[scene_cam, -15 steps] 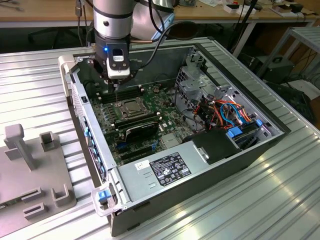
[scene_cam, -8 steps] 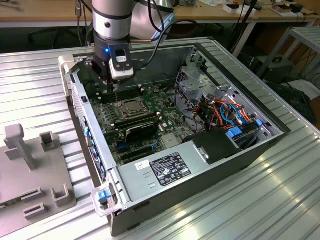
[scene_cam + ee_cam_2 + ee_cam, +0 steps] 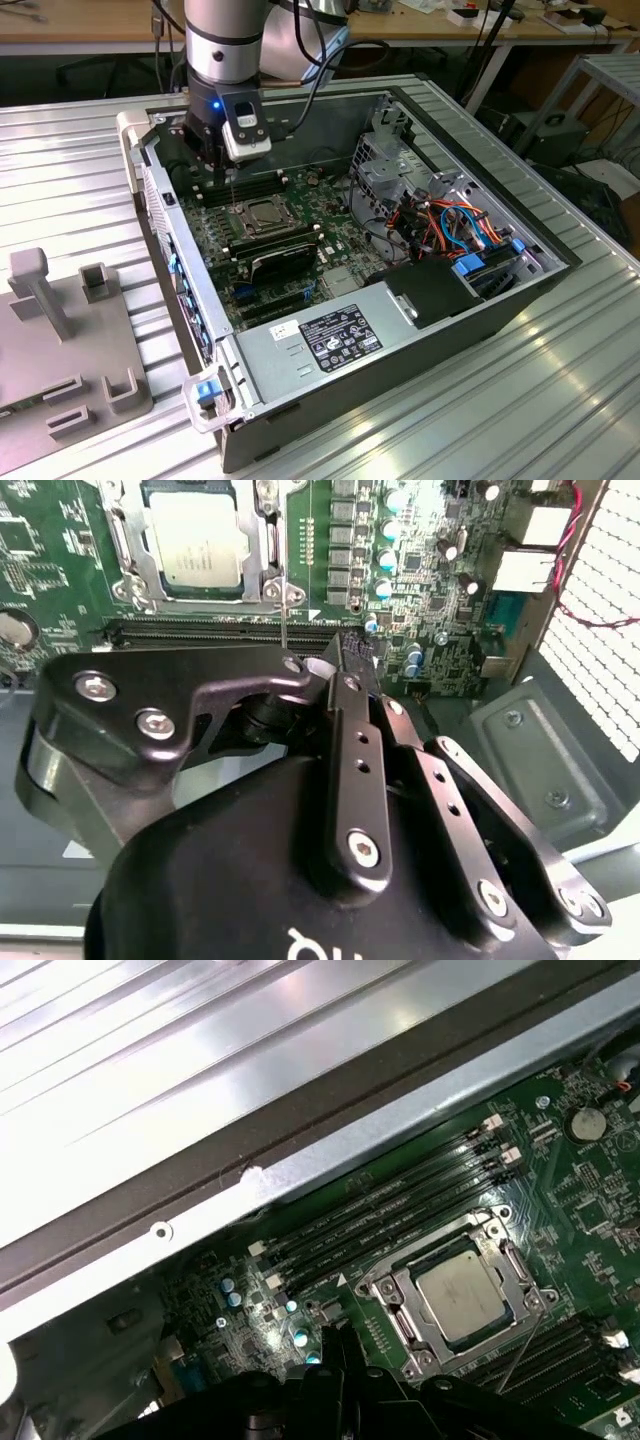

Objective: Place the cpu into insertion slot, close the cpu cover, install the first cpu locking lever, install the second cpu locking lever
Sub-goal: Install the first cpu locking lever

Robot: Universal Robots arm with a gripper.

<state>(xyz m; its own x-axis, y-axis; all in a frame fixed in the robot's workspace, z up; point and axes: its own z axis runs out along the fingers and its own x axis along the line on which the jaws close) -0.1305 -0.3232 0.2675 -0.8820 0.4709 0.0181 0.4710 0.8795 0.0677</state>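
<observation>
Left to right in the exterior view: a grey holder [image 3: 70,330] sits on the ribbed desk [image 3: 560,400], and my tool [image 3: 220,168] hangs inside the open case [image 3: 420,350], over the corner of the slot [image 3: 520,1270] nearest that holder. Its fingers [image 3: 345,652] look clenched, with nothing visible between them. A thin lever [image 3: 232,190] rises just beside them, and I cannot tell whether they touch it.

The cpu [image 3: 264,212] is already seated in the slot, flat on the board with its silver top facing up. The cover [image 3: 432,1256] appears folded down around it, its window framing the chip. By my reading the first two steps are done and the locking is not. That lever is up, not hooked. I cannot tell whether the other one is latched.

The cpu is square, so it has no long axis, and its edges run parallel to the memory slots [image 3: 400,1205] beside it. The lever's long axis is close to upright, rising from the slot's corner toward the tool. Further right lie loose wires [image 3: 460,225].
</observation>
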